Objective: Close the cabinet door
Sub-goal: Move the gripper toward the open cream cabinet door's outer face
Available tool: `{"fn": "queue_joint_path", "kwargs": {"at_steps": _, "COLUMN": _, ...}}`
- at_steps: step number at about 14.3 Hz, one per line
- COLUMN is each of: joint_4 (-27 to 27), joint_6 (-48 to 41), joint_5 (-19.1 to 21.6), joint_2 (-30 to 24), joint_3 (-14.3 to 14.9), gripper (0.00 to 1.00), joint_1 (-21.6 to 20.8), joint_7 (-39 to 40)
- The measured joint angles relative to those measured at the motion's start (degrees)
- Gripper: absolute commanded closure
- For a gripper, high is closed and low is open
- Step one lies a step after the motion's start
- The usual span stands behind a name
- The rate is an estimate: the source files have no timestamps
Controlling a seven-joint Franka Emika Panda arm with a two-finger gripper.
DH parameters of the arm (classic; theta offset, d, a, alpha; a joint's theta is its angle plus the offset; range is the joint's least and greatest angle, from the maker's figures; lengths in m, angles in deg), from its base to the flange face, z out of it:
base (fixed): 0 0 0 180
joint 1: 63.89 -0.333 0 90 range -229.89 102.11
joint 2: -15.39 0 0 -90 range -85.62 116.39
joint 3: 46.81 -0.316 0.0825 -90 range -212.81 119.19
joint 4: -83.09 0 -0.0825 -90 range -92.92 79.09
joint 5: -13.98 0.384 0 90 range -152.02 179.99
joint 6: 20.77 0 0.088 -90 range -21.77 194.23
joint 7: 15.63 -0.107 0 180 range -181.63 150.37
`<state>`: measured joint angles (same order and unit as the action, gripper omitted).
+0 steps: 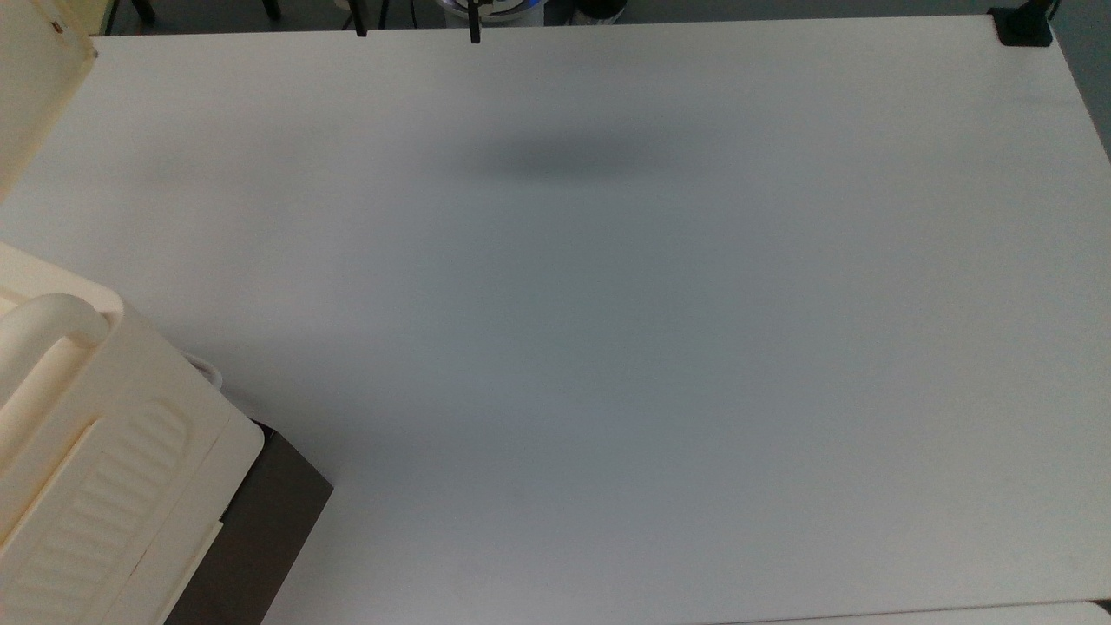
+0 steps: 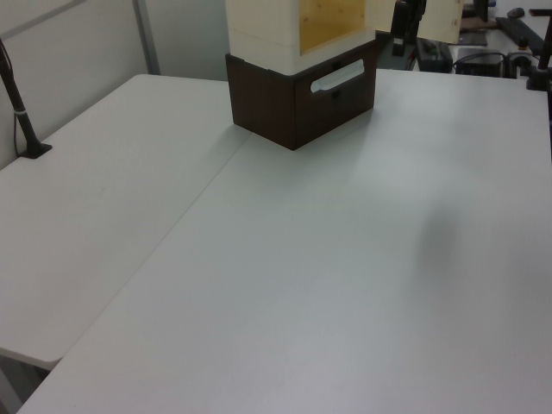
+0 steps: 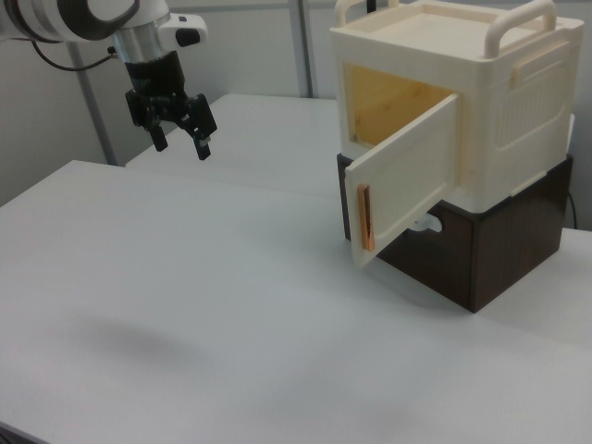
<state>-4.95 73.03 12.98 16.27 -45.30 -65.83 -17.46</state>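
In the right view we see the black two-finger gripper (image 3: 180, 141) hanging in the upper left of the frame, well above the white table top (image 3: 185, 296), its fingers spread wide with nothing between them. A soft shadow lies on the table in the lower left of that frame.

The flat cream-coloured cabinet door (image 3: 407, 180) stands open right of centre in the right view, swung outward from the cream plastic cabinet body (image 3: 518, 111), with a thin copper-coloured strip (image 3: 363, 217) running down its free edge. Behind it we see the yellowish wooden interior (image 3: 393, 111). The body sits on a dark brown drawer base (image 3: 504, 250).

In the top view the door (image 1: 35, 95) shows in the upper left corner, and the ribbed cabinet body (image 1: 104, 469) with its rounded bar handle (image 1: 48, 330) fills the lower left corner.

In the left view the brown base (image 2: 285, 108) with its white drawer handle (image 2: 338, 76) sits at the top centre.
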Motion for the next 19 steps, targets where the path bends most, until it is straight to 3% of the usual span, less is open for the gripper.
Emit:
{"fn": "queue_joint_path", "kwargs": {"at_steps": 14, "joint_4": -0.06, "joint_6": 0.00, "joint_5": 0.00, "joint_2": 0.09, "joint_3": 0.00, "gripper": 0.00, "joint_1": -0.05, "joint_7": 0.17}}
{"fn": "queue_joint_path", "kwargs": {"at_steps": 19, "joint_4": -0.03, "joint_6": -1.32, "joint_5": -0.04, "joint_2": -0.32, "joint_3": 0.32, "gripper": 0.00, "joint_1": 0.43, "joint_7": 8.57}}
